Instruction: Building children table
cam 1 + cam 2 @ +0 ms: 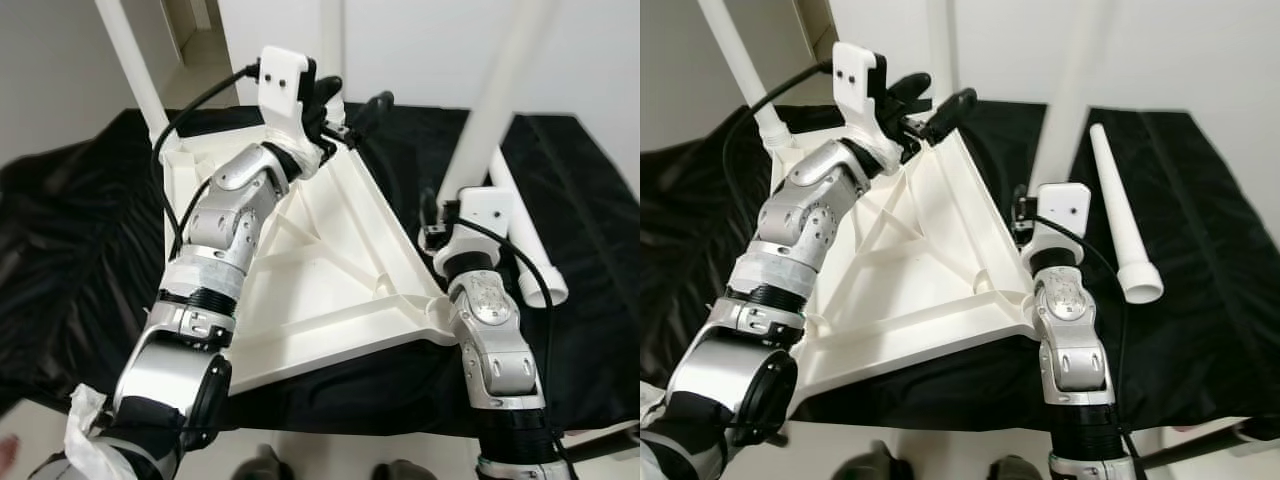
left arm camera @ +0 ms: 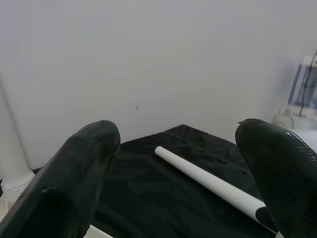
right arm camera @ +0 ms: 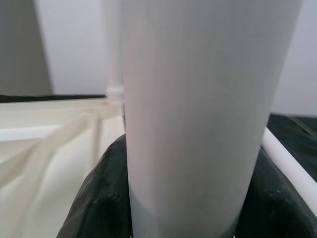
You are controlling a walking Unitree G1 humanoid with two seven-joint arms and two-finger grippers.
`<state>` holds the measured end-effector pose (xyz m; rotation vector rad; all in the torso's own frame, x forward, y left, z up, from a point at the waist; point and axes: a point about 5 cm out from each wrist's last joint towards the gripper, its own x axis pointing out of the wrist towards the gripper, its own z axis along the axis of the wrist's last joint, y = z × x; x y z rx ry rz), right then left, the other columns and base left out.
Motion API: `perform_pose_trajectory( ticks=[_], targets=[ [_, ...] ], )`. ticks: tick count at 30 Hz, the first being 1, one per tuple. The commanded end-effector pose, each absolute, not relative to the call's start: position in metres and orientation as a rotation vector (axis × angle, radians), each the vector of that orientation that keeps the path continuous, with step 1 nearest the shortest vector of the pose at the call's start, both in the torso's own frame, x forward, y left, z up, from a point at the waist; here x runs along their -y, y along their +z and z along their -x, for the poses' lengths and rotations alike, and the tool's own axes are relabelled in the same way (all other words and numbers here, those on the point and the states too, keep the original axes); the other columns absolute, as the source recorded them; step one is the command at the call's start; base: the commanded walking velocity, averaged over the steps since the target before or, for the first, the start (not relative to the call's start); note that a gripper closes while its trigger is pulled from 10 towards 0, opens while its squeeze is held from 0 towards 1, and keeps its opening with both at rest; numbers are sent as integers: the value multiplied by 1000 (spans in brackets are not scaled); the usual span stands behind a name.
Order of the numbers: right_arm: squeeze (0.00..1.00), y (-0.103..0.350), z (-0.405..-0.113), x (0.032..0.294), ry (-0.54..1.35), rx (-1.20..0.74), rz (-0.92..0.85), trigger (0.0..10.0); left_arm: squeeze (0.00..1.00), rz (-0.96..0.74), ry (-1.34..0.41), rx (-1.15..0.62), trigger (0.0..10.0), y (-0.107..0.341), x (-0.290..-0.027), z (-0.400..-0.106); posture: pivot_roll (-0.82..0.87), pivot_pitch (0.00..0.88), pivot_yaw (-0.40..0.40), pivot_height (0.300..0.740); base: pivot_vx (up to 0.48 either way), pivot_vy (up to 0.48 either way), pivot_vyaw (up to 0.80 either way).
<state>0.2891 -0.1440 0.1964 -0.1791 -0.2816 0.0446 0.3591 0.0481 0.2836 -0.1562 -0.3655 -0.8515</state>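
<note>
Tabletop (image 1: pixel 330 270), white, ribbed, upside down

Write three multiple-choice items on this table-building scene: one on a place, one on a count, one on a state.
1. Where does the loose table leg lie?
A. on the black cloth, on the robot's right of the tabletop
B. across the tabletop
C. in the left gripper

2. How many legs stand upright in the upturned tabletop?
A. one
B. three
C. five

3. What is the right gripper doing?
A. hanging idle
B. shut on an upright leg
C. pressing flat on the cloth

Answers:
1 A: the eye views show it flat on the cloth, beside the tabletop.
2 B: three white legs rise from its corners.
3 B: its wrist view shows black fingers either side of the leg.
</note>
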Motion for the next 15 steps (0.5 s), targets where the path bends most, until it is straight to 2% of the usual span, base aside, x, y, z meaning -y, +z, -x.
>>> perform_pose_trajectory(
  ticks=[1,3,8,9,10,12,15],
  targets=[
    [0,200,-287,140,68,311,190,10000,0,111,-878,378,10000,286,-49,-359,-45,0,159,740,0,0,0],
    [0,203,-288,142,82,329,211,10000,0,68,-875,367,10000,284,-50,-359,-44,0,184,740,0,0,0],
    [0,207,-291,148,58,343,208,10000,0,80,-882,348,10000,279,-52,-359,-42,4,175,740,0,0,0],
    [0,208,-291,152,31,347,192,10000,0,12,-897,372,10000,272,-52,-356,-24,10,109,740,0,0,0],
    [0,208,-291,152,31,347,192,10000,0,12,-897,372,10000,272,-52,-356,-24,10,109,740,0,0,0],
    [0,209,-290,153,0,352,154,10000,0,-100,-920,388,10000,258,-50,-353,-30,7,86,740,0,0,0],
    [0,209,-287,149,-9,356,128,10000,0,-101,-956,371,10000,250,-50,-353,-28,2,64,740,0,0,0]
  ],
)
